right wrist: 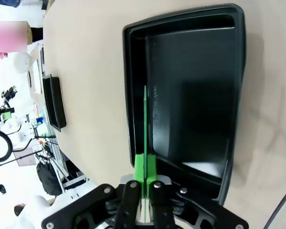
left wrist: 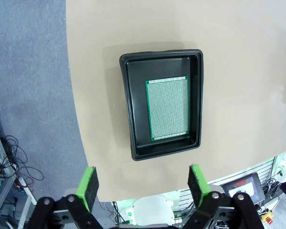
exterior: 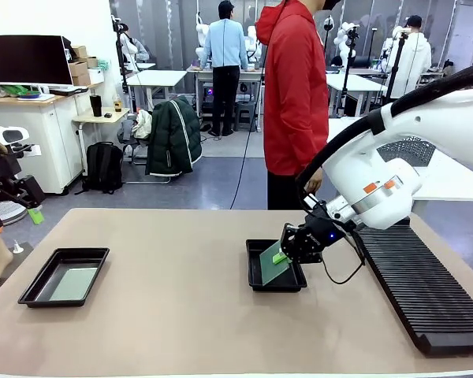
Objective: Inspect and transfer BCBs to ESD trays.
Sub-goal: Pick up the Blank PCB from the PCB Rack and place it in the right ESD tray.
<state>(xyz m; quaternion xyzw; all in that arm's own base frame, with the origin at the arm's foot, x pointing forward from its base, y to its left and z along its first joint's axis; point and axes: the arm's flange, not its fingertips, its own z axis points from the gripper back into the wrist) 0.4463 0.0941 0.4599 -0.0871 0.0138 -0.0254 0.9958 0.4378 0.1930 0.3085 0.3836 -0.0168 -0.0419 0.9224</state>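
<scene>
BCBs are mid-transfer: the right gripper [right wrist: 145,179], clamped on one board [exterior: 273,262], holds it edge-on over the middle tray [right wrist: 190,95], so lowering and release come next. Left of that tray, the left gripper [left wrist: 142,185] hangs wide open and empty above the far-left tray [left wrist: 133,119], where a second board [left wrist: 168,109] lies flat.

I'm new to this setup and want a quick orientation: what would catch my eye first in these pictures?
The right end effector grips a green board on edge, tilted, over the black tray at the table's middle. At the table's left edge a second tray already has a board lying flat inside, seen from above between the left end effector's open fingers. A long ribbed black rack lies along the right side.
</scene>
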